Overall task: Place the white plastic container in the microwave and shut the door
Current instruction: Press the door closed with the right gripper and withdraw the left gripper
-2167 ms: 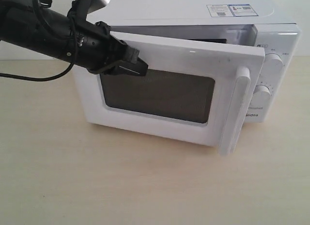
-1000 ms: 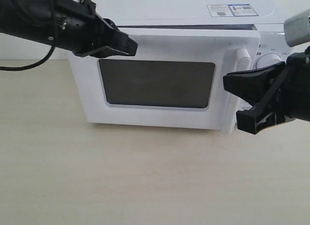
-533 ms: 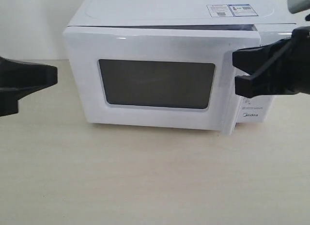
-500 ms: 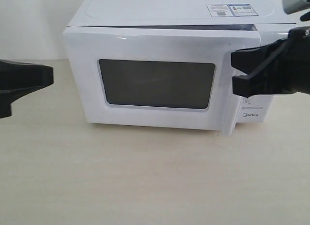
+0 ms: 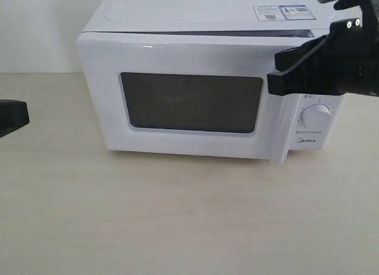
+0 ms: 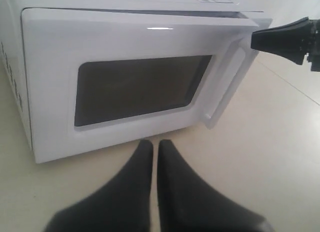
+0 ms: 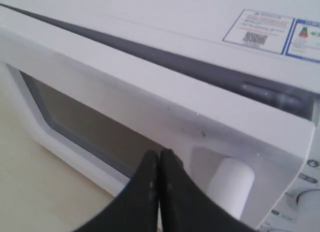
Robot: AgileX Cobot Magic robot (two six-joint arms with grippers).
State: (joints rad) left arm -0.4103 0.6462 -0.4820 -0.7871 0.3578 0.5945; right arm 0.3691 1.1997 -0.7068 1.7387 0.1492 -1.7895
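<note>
The white microwave stands on the table with its door nearly shut. Only a thin dark seam shows along the door's top. The dark window reveals nothing inside, so the white plastic container is hidden. My right gripper is shut, and its tips are in front of the door's upper right, beside the vertical handle. Far off to the left, my left gripper is shut and empty, over the table in front of the door.
The microwave sits on a pale wooden table. One round dial shows below the right arm, and a sticker lies on the top. A white wall stands behind.
The door went from ajar to nearly shut. My left gripper drew back from the door to the far left. My right gripper came in to the door's upper right.
</note>
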